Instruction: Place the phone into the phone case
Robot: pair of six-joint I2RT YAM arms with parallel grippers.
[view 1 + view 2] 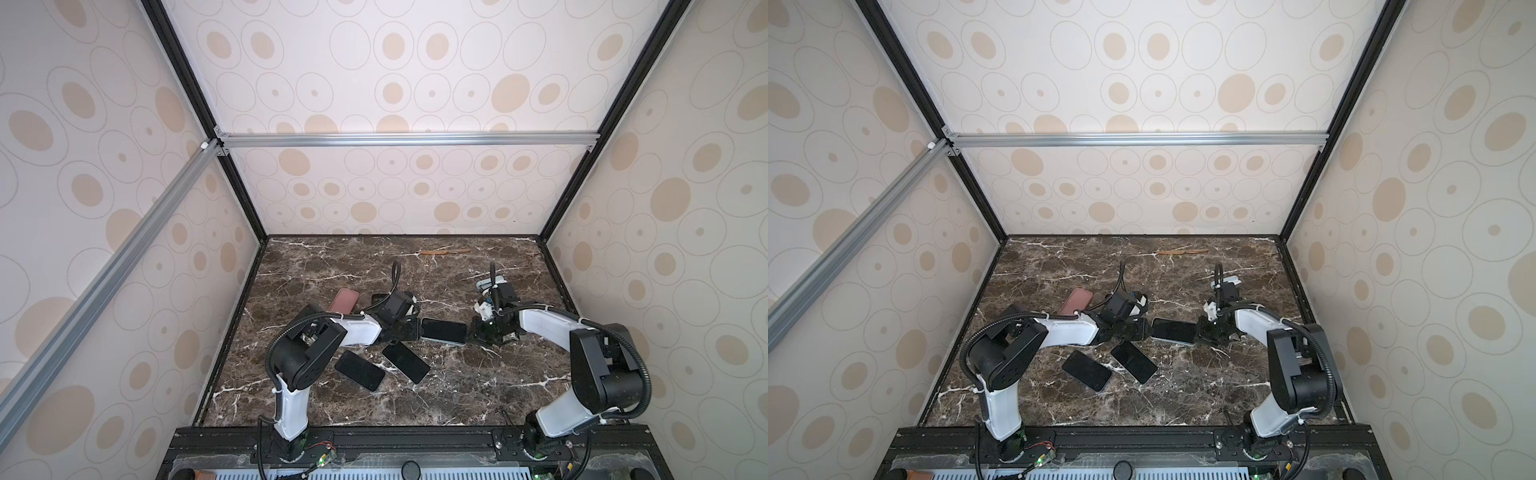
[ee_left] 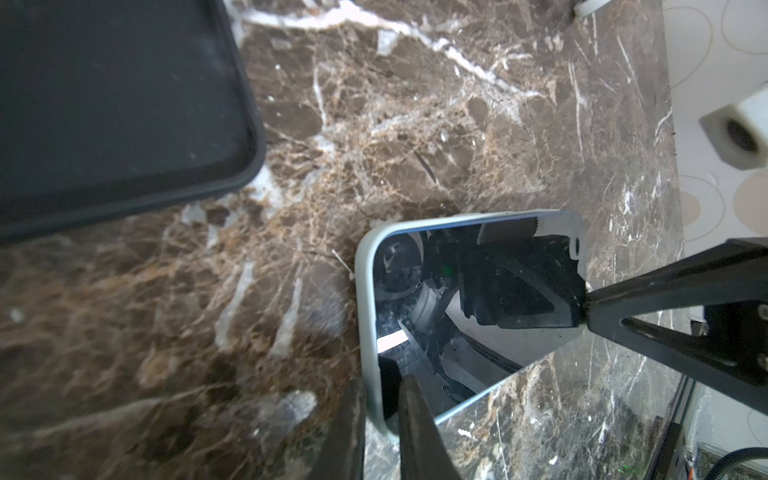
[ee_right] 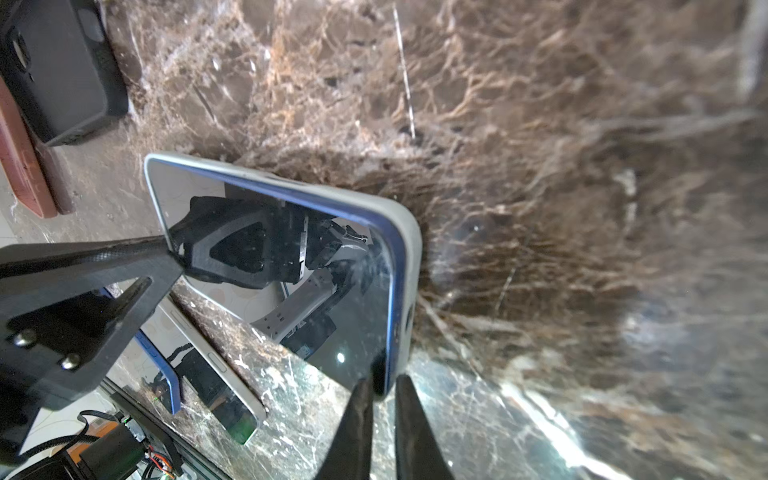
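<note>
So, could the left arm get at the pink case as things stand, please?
Probably not yet: the pink case lies close beside that arm, but the left pincer is shut on the phone, whose far end the right pincer grips.

Dark brown marble tabletop (image 1: 457, 386), white-veined, catching bright glare. Around it rise 3 cream walls (image 1: 374, 62) printed with beige ovals, crossed by aluminium rails (image 1: 407, 139).
</note>
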